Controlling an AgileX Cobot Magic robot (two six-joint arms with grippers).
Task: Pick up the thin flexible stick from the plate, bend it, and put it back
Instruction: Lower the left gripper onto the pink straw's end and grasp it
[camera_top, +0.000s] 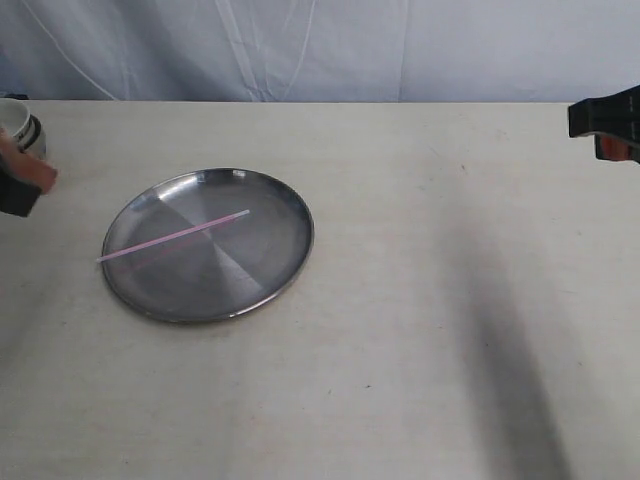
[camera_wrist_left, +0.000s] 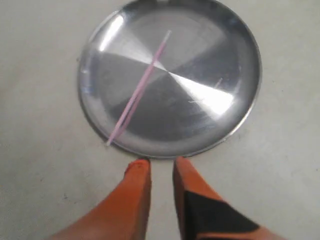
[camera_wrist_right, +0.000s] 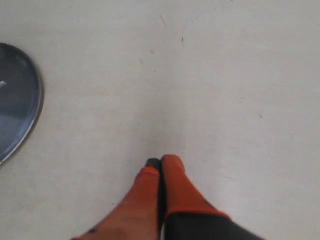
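Observation:
The thin flexible stick (camera_top: 173, 237) (camera_wrist_left: 139, 87), pink-purple and straight, lies across the shiny silver plate (camera_top: 265, 270) (camera_wrist_left: 235, 120), one end jutting just past the plate's left rim. My left gripper (camera_wrist_left: 161, 164) hovers outside the plate's rim, open a little, nothing between its orange fingers; in the exterior view it shows only at the far left edge (camera_top: 25, 180). My right gripper (camera_wrist_right: 161, 162) is shut and empty over bare table, far right of the plate (camera_wrist_right: 35, 105); its arm (camera_top: 608, 122) peeks in at the right edge.
A white cup (camera_top: 18, 122) stands at the table's far left, right behind my left gripper. A pale cloth backdrop hangs beyond the table's far edge. The table surface is cream-coloured.

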